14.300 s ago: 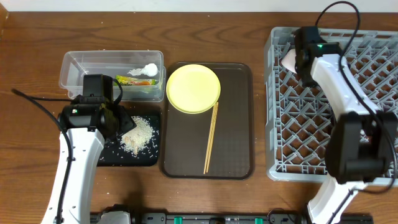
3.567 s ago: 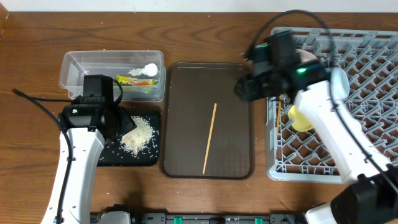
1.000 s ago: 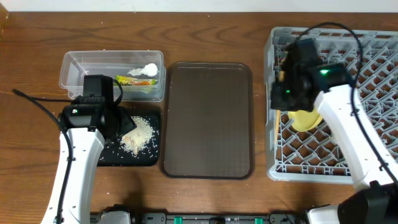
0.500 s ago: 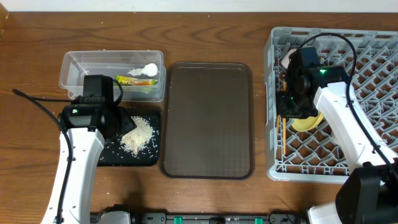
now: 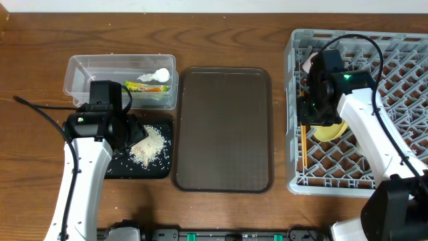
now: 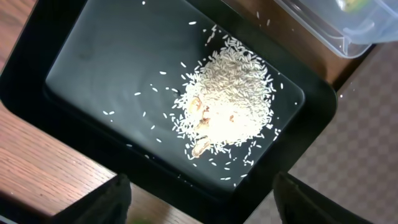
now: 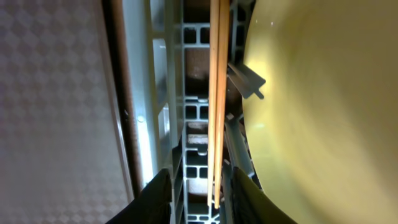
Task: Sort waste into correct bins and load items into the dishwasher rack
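Snack wrapper (image 5: 150, 88) in clear tub (image 5: 75, 72): print too small to read. Wrist views only: right gripper (image 7: 202, 186) spread astride chopsticks (image 7: 217, 93) beside yellow plate (image 7: 311, 112); left gripper (image 6: 200, 190) spread over rice (image 6: 227, 99).

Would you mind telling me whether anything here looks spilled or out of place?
Only mildly: the rice in the black tray has stray grains scattered around its heap. The chopsticks lie neatly in the rack beside the yellow plate.
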You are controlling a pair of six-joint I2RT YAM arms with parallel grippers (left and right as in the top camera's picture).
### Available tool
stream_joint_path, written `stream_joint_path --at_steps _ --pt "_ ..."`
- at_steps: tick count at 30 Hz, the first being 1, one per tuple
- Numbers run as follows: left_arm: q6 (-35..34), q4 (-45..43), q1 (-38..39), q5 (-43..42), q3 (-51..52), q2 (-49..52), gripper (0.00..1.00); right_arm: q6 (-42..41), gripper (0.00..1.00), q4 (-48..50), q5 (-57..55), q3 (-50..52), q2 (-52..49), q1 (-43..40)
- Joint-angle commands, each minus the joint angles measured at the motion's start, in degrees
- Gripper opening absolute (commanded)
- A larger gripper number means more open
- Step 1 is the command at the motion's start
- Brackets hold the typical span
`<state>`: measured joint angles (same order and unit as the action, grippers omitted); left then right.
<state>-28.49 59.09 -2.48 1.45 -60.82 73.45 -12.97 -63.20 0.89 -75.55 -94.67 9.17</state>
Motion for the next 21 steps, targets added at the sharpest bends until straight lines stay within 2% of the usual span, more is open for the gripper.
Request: stream_joint_path --at_steps 1,7,11,15,21 --pt "1.8 -0.3 -0.2 -1.7 0.5 -0.5 0.78 0.4 0.32 1.5 3.8 0.1 0.0 -0.3" --pt "11.0 -6.8 2.9 -8.6 0.5 -0.5 0.81 0.4 0.41 10.6 13.1 -0.3 3.4 -0.1" --pt "16.2 -9.1 7.6 -8.5 0.5 -0.5 0.82 0.4 0.46 15.3 11.3 -0.3 6.2 0.0" --pt "18.4 -5.2 11.5 -7.6 0.5 -0.5 0.85 0.4 0.46 12.4 6.4 -0.3 8.1 0.0" --pt "18.4 4.6 11.6 -7.5 0.6 -0.6 0.85 -2.9 0.47 4.8 1.2 0.0 11.2 0.3"
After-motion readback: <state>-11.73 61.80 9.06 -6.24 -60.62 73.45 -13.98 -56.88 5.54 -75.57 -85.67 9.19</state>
